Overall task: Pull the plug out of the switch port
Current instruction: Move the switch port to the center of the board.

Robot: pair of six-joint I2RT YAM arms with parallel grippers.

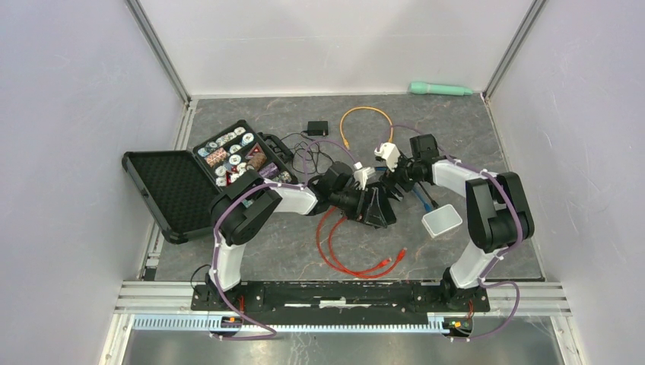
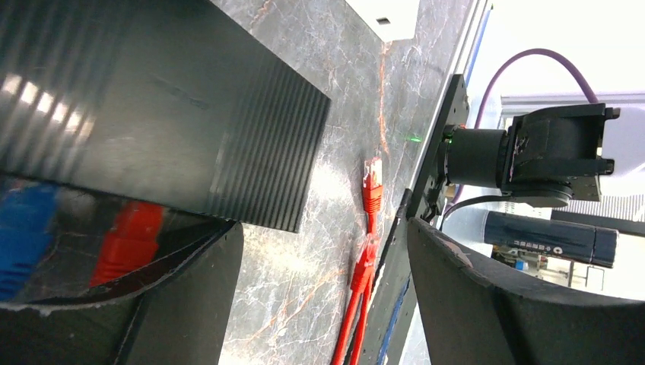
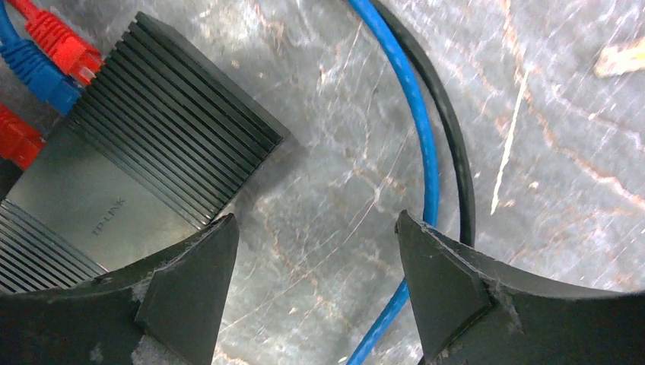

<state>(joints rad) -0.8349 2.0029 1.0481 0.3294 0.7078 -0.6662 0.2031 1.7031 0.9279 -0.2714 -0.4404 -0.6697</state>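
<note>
Logged left gripper [image 2: 323, 262] and right gripper [image 3: 312, 247] both spread wide and empty beside the switch [image 3: 144, 152], with red plug [image 3: 65, 46] and blue plug [image 3: 38, 76] seated side by side in its ports; judged likely failures as grabbing the wrong neighbour or dragging the unpinned switch along.

Table: dark grey marbled slab [image 1: 293, 247].

On my left side: open black foam-lined case [image 1: 171, 190], lid laid flat on the slab.

Back: small black box [image 1: 317, 127] trailing thin leads; looped orange patch cable [image 1: 366, 112]. A teal plastic cylinder [image 1: 440, 89] lies at the far edge by the wall.

Centre: black ribbed metal switch [image 3: 144, 175], flat on the slab. Blue round cable [image 3: 426, 152] and thin black cable [image 3: 459, 152] curve side by side near it.

Front: red cable loops [image 1: 342, 266].

On my right side: white rectangular tray [image 1: 442, 220].
</note>
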